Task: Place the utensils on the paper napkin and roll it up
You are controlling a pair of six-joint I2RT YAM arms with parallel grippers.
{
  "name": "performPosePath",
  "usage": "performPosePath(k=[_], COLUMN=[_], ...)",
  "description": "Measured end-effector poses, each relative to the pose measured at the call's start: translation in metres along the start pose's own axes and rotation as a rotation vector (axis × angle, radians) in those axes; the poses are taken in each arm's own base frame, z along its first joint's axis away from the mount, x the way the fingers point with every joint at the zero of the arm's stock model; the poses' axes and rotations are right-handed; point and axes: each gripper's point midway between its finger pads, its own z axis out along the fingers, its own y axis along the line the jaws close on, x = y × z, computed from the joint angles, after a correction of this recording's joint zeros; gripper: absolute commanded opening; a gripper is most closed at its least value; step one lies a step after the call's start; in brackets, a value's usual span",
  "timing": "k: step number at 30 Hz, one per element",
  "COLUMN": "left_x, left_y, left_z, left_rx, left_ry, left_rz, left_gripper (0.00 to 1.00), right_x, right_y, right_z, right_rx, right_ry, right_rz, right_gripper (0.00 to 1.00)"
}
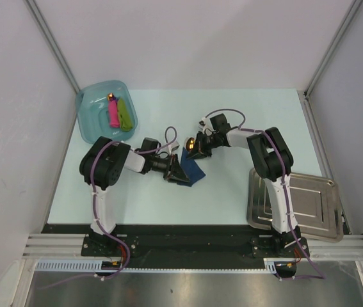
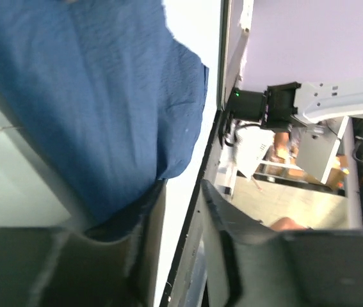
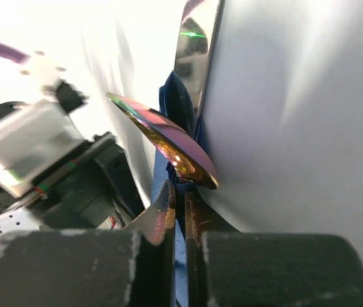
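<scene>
The dark blue paper napkin (image 1: 194,173) lies partly folded on the table between my two grippers. My right gripper (image 1: 193,149) is shut on a thin fold of the napkin (image 3: 180,256). A shiny orange-gold utensil (image 3: 168,144) lies right at that gripper's (image 3: 180,187) fingertips, and it glints there in the top view (image 1: 192,142) too. My left gripper (image 1: 176,168) is beside the napkin's left edge. In the left wrist view its jaws (image 2: 181,198) stand apart with nothing between them, and the napkin (image 2: 91,96) drapes against the outside of one finger (image 2: 144,243). Another small orange-gold utensil (image 1: 112,97) sits in the tub.
A pale teal tub (image 1: 89,114) at the back left holds a pink rolled napkin and a lime-green rolled napkin. A steel tray (image 1: 309,220) lies at the front right beside the right arm's base. Grey walls enclose the table.
</scene>
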Motion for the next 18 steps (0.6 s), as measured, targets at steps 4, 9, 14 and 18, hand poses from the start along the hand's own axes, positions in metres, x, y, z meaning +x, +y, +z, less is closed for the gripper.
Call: performPosePath(k=[4,9,14,18], left_x=[-0.010,-0.033,-0.062,-0.079], left_y=[-0.008,-0.030,-0.051,-0.058], left_z=[-0.008,-0.033,-0.074,-0.099], left_rx=[-0.038,-0.084,-0.136,-0.184], left_ry=[-0.050,-0.158,-0.307,-0.391], left_rz=[0.059,0.162,0.259,0.330], left_gripper=[0.51,0.61,0.65,0.65], right_x=[-0.002,-0.005,-0.015,-0.022], right_y=[0.003,0.010,0.035,0.054], right_z=[0.000,-0.001,-0.015,-0.026], right_rx=[-0.011,-0.027,-0.056,-0.080], right_ry=[-0.003,-0.014,-0.062,-0.097], right_rz=[-0.010,-0.035,-0.118,-0.188], right_gripper=[0.00,0.00,0.00,0.00])
